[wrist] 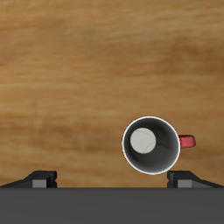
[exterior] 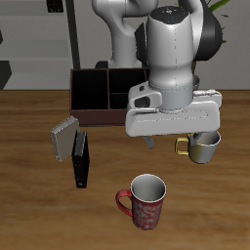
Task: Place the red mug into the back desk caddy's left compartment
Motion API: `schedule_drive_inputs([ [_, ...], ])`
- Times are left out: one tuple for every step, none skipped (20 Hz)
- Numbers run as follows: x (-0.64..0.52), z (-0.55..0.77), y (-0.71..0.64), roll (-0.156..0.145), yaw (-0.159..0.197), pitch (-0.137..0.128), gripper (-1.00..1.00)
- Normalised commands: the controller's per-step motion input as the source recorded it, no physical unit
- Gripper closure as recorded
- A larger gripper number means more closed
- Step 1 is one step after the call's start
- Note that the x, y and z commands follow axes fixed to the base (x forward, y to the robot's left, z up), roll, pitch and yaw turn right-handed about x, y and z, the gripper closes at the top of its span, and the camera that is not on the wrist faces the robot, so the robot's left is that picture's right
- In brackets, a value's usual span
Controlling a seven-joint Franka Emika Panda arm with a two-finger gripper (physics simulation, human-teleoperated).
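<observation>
While the red mug (exterior: 146,201) stands upright and untouched near the front edge of the tabletop (exterior: 29,215), nothing of the task looks begun: it rests on bare wood with its mouth up and its loop handle sticking out sideways, which leaves the rim free to be taken from above. Farther back, a small grey book (exterior: 64,137) and a black book (exterior: 80,162) lie beside each other, well apart from the mug and out of the likely path. Above the middle of the tabletop hangs the tool (exterior: 174,143), clear of everything; in the wrist view its two fingertips (wrist: 38,179) sit wide apart at either side, so it is released and holds nothing. That same view looks straight down into the mug's grey-white inside (wrist: 150,143), so the tool seems roughly lined up over it, probably to drop onto the rim. Just behind the tool stands a shorter yellowish mug (exterior: 202,146), a possible mix-up but not the target. Farthest back sits the dark maroon-brown caddy (exterior: 96,95), partly hidden by the arm; its tall black-lined end compartment (exterior: 89,91) faces up and open, ready to take the mug.
</observation>
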Motion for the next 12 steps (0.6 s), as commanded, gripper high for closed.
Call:
schedule_drive_inputs([
  [0.01,-0.86,0.03,0.008,0.088,0.004,-1.00],
  [0.05,-0.25,0.05,0.062,0.110,-0.026,-1.00],
  [-0.05,0.01,0.02,0.000,0.000,0.000,-1.00],
  [0.10,-0.12,-0.09,0.007,-0.054,0.013,-1.00],
  [-0.06,-0.22,-0.01,-0.007,0.010,-0.066,-1.00],
  [0.10,-0.26,-0.07,-0.021,0.038,-0.008,-1.00],
  [-0.01,-0.14,0.00,0.023,-0.005,-0.017,-1.00],
  [0.08,-0.24,-0.02,-0.022,0.064,0.002,-1.00],
  [0.02,-0.21,0.09,0.007,0.075,-0.016,-1.00],
  [0.06,-0.22,0.00,-0.009,0.046,0.010,-1.00],
  [0.08,-0.15,-0.03,-0.042,-0.002,-0.008,-1.00],
  [0.01,-0.29,-0.04,0.010,-0.009,0.048,-1.00],
])
